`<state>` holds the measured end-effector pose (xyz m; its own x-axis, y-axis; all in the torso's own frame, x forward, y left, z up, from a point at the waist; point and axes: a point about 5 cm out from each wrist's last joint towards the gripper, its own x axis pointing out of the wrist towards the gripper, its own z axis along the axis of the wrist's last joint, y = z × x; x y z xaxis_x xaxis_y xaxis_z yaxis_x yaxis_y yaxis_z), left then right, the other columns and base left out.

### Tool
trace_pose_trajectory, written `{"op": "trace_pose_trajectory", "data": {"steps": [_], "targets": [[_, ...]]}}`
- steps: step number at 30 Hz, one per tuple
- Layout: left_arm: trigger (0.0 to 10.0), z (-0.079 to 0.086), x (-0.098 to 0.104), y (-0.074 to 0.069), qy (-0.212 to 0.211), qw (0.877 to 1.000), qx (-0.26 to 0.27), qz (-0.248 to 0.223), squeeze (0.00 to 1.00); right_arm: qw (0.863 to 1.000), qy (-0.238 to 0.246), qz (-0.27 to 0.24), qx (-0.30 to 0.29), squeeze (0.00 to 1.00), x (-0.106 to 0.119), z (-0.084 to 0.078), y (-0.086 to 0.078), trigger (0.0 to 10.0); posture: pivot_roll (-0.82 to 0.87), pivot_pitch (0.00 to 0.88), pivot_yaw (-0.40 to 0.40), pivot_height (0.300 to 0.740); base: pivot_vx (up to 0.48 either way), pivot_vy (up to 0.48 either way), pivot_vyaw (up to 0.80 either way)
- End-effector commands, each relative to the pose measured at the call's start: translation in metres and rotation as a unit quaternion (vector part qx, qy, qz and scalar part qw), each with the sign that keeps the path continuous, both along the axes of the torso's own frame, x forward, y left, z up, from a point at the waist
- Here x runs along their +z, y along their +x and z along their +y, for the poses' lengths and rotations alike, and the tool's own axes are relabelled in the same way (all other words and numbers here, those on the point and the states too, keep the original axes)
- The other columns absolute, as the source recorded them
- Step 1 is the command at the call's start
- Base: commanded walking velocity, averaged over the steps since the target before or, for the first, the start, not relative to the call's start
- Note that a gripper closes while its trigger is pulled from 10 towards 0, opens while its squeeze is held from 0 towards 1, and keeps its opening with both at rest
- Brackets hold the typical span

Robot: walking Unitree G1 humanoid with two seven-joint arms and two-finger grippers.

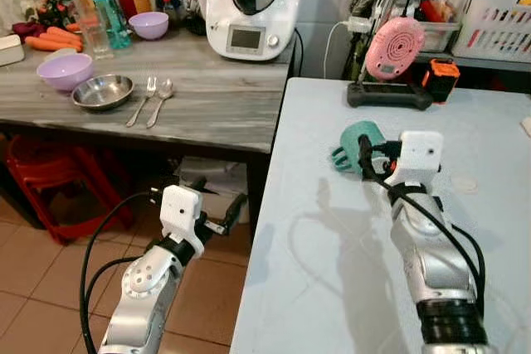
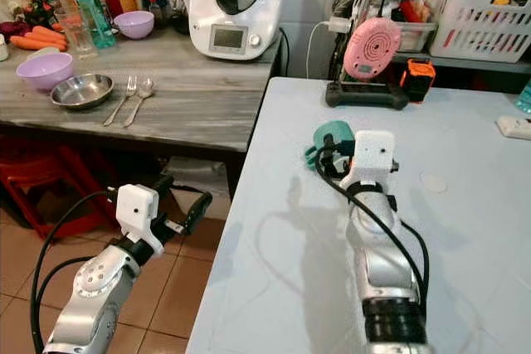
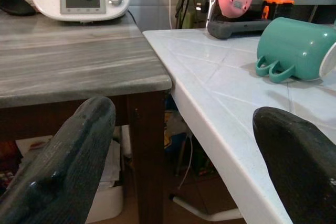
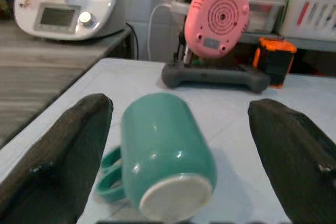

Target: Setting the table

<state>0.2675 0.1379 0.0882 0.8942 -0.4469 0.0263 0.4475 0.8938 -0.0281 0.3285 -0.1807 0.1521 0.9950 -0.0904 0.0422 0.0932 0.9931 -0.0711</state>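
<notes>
Room: kitchen corner, terracotta floor tiles (image 1: 33, 271), red stools (image 1: 50, 180) under the wooden counter.
White table (image 1: 332, 288): pale tiled surface, its left edge beside the counter's right end.
Wooden counter (image 1: 216, 97): grey-streaked surface; white kitchen machine (image 1: 251, 6) at the back, its display unreadable.
Writing: none legible anywhere.
Pink scale (image 1: 395, 47): propped in a black stand near the table's far edge.
Green mug (image 4: 163, 150): lying on its side, near the table's far-left corner, base toward the right gripper.
Right gripper (image 4: 178, 150): fingers spread wide either side of the mug, not touching.
Left gripper (image 3: 184, 145): spread wide, empty, in front of the counter's front edge.
Cutlery: steel bowl (image 1: 102, 91), fork (image 1: 141, 99), spoon (image 1: 160, 99) near the counter's front edge.
</notes>
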Motion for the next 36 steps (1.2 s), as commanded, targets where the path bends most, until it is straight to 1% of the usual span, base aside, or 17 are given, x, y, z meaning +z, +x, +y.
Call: {"op": "trace_pose_trajectory", "data": {"steps": [1, 5, 9, 11, 16, 17, 19, 22, 26, 27, 28, 29, 32, 34, 36], "targets": [[10.0, 0.0, 0.003, 0.0, 0.009, 1.0, -0.001, -0.003, 0.0, 1.0, -0.003, 0.002, -0.018, 0.0, 0.007, -0.009, 0.009, 10.0, -0.09, 0.016, 0.023, 0.74, 0.0, 0.0, 0.0], [10.0, 0.0, 0.004, -0.001, 0.009, 1.0, -0.004, -0.002, 0.0, 1.0, -0.006, 0.015, -0.026, 0.0, 0.015, -0.015, 0.025, 10.0, -0.09, 0.03, 0.027, 0.74, 0.0, 0.0, 0.0], [10.0, 0.0, 0.004, -0.002, 0.011, 1.0, -0.006, 0.001, 0.0, 0.999, -0.011, 0.022, -0.03, 0.0, 0.02, -0.016, 0.035, 10.0, -0.09, 0.035, 0.029, 0.74, 0.0, 0.0, 0.0], [10.0, 0.001, 0.003, -0.004, 0.014, 1.0, -0.007, 0.004, 0.0, 0.999, -0.004, 0.038, -0.033, 0.0, 0.021, -0.019, 0.044, 10.0, -0.08, 0.044, 0.03, 0.74, 0.0, 0.0, 0.0], [10.0, 0.002, 0.003, -0.006, 0.017, 1.0, -0.008, 0.007, 0.0, 0.998, -0.008, 0.058, -0.034, 0.0, 0.02, -0.021, 0.051, 10.0, -0.07, 0.056, 0.031, 0.74, 0.0, 0.0, 0.0], [10.0, 0.004, 0.004, -0.009, 0.019, 1.0, -0.008, 0.009, 0.0, 0.997, -0.005, 0.069, -0.031, 0.0, 0.018, -0.022, 0.056, 10.0, -0.07, 0.068, 0.032, 0.74, 0.0, 0.0, 0.0], [10.0, 0.006, 0.003, -0.011, 0.022, 1.0, -0.009, 0.013, 0.0, 0.997, -0.003, 0.076, -0.03, 0.0, 0.017, -0.024, 0.059, 10.0, -0.06, 0.077, 0.033, 0.74, 0.0, 0.0, 0.0], [10.0, 0.007, 0.003, -0.013, 0.024, 1.0, -0.011, 0.016, 0.0, 0.996, -0.005, 0.087, -0.033, 0.0, 0.015, -0.028, 0.061, 10.0, -0.06, 0.08, 0.033, 0.74, 0.0, 0.0, 0.0], [10.0, 0.009, 0.003, -0.017, 0.027, 0.999, -0.013, 0.021, 0.0, 0.992, 0.012, 0.123, -0.039, 0.0, 0.003, -0.033, 0.06, 10.0, -0.05, 0.096, 0.032, 0.74, 0.0, 0.0, 0.0], [10.0, 0.009, 0.003, -0.017, 0.027, 0.999, -0.013, 0.021, 0.0, 0.992, 0.012, 0.123, -0.039, 0.0, 0.003, -0.033, 0.06, 10.0, -0.05, 0.096, 0.032, 0.74, 0.0, 0.0, 0.0], [10.0, 0.009, 0.003, -0.017, 0.029, 0.999, -0.012, 0.023, 0.0, 0.99, 0.018, 0.133, -0.031, 0.0, -0.004, -0.031, 0.058, 10.0, -0.05, 0.098, 0.031, 0.74, 0.0, 0.0, 0.0], [10.0, 0.009, 0.003, -0.017, 0.029, 0.999, -0.012, 0.023, 0.0, 0.99, 0.018, 0.133, -0.031, 0.0, -0.004, -0.031, 0.058, 10.0, -0.05, 0.098, 0.031, 0.74, 0.0, 0.0, 0.0], [10.0, 0.009, 0.002, -0.018, 0.029, 0.999, -0.012, 0.025, 0.0, 0.989, 0.02, 0.148, -0.013, 0.0, -0.015, -0.024, 0.054, 10.0, -0.05, 0.098, 0.031, 0.74, 0.0, 0.0, 0.0], [10.0, 0.009, 0.002, -0.018, 0.03, 0.999, -0.013, 0.027, 0.0, 0.987, 0.025, 0.16, -0.003, 0.0, -0.025, -0.019, 0.048, 10.0, -0.05, 0.098, 0.031, 0.74, 0.0, 0.0, 0.0], [10.0, 0.009, 0.002, -0.018, 0.03, 0.999, -0.013, 0.027, 0.0, 0.986, 0.026, 0.164, 0.001, 0.0, -0.029, -0.017, 0.046, 10.0, -0.05, 0.098, 0.031, 0.74, 0.0, 0.0, 0.0]]}}
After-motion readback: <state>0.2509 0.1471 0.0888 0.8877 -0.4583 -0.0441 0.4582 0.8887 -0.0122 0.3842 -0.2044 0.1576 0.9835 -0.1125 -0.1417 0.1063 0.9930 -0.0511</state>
